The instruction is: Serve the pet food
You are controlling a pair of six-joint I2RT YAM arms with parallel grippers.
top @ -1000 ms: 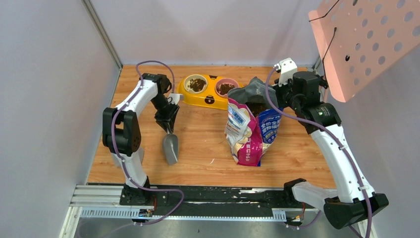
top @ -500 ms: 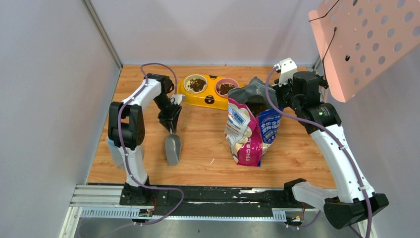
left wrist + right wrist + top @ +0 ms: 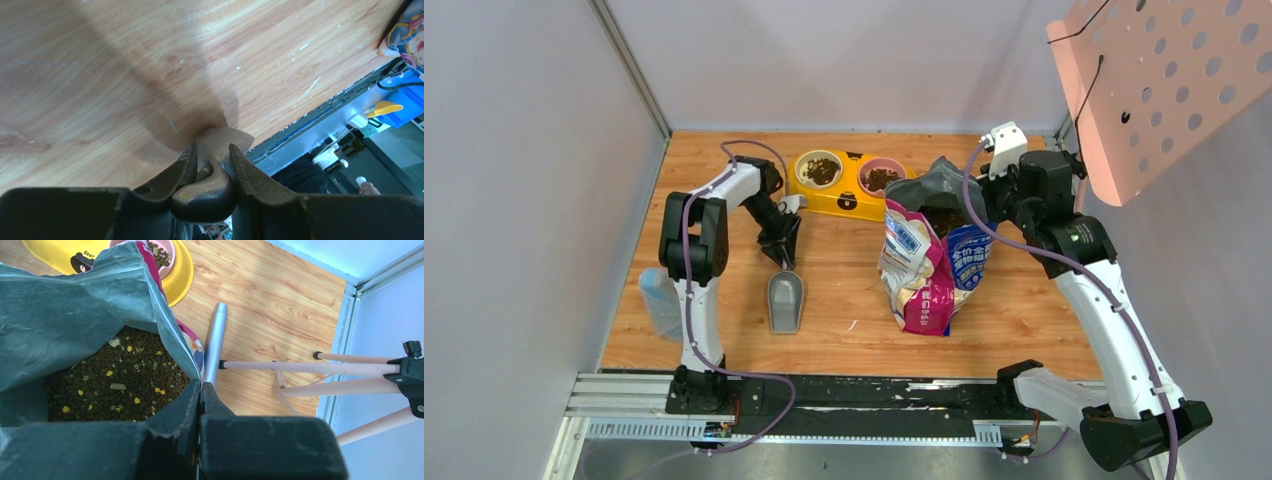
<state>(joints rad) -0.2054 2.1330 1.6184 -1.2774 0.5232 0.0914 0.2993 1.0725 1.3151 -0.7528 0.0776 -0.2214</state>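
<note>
Left wrist view: left jaws grip the scoop (image 3: 785, 300) handle, partly closed; right wrist view: right jaws pinch the bag (image 3: 924, 270) rim, fully closed. Inside the bag, frame centre, lies the pet food (image 3: 115, 380). The scoop has shifted right toward it, likely to be set down on the table.

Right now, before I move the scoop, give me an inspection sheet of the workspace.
Surface: wooden tabletop, white flecks and scratches.
Job's things: kibble in the open printed bag and in both bowls of the yellow feeder; grey scoop looks empty.
Clutter: silver tube beside the bag; pale blue object at the table's left edge.
Grippers: left gripper shut on the scoop's handle; right gripper shut on the bag's rim.
Cables: purple cables looping along both arms.
Surroundings: grey walls, pink perforated board, pink tripod legs.
</note>
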